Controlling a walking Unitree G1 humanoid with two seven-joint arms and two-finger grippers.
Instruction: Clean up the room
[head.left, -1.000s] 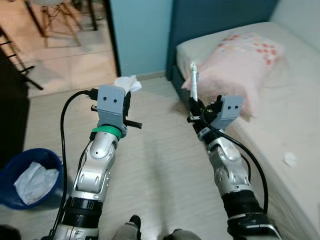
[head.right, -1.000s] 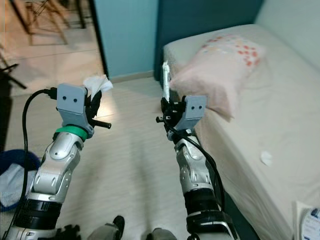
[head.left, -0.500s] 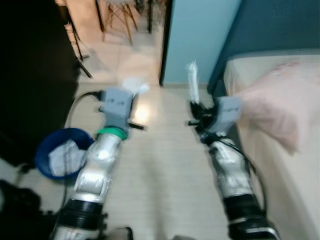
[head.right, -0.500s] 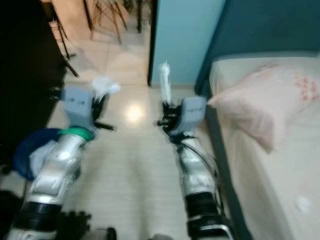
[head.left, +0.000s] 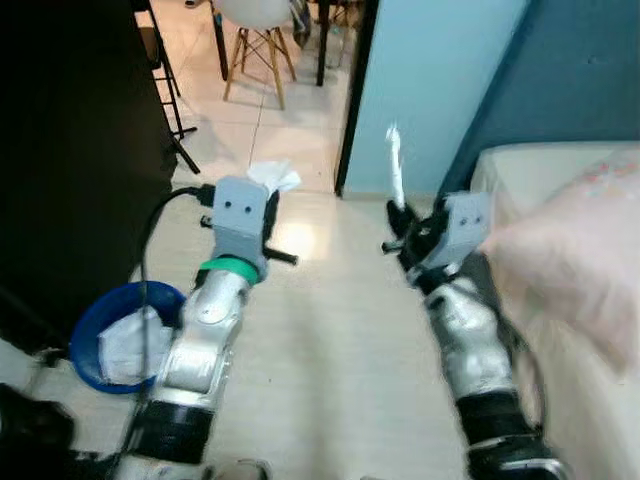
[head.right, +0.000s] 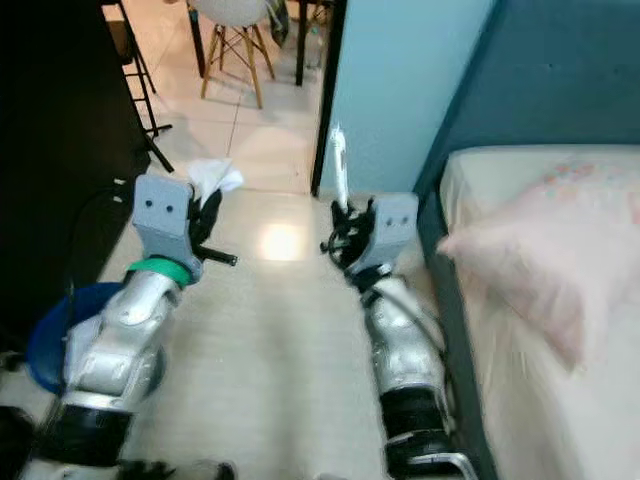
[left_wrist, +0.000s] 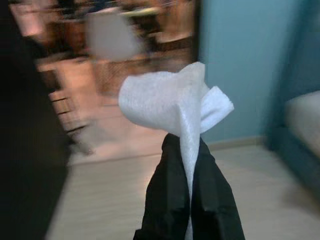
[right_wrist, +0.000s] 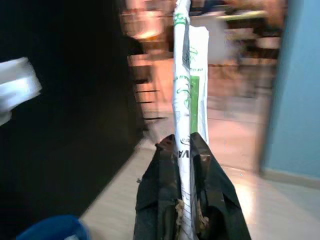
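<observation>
My left gripper (head.left: 266, 195) is shut on a crumpled white tissue (head.left: 273, 177), which sticks up from the black fingers (left_wrist: 172, 185) as a white tissue (left_wrist: 172, 102) in the left wrist view. My right gripper (head.left: 402, 215) is shut on a long white-and-green wrapper (head.left: 394, 165) that stands upright above it; the wrapper (right_wrist: 189, 80) runs between the fingers (right_wrist: 160, 190) in the right wrist view. Both arms are held up over the pale wood floor. A blue bin (head.left: 105, 330) with white paper in it sits on the floor at the lower left, beside my left arm.
A bed with a pink pillow (head.left: 575, 260) lies on the right against a dark blue headboard (head.left: 570, 80). A dark open door stands on the left. Ahead, a doorway opens onto a tiled room with a white chair (head.left: 255, 30).
The whole view has swung left: the bed has slid toward the right edge, and the bin and doorway have come further into sight. Both grippers keep their hold.
</observation>
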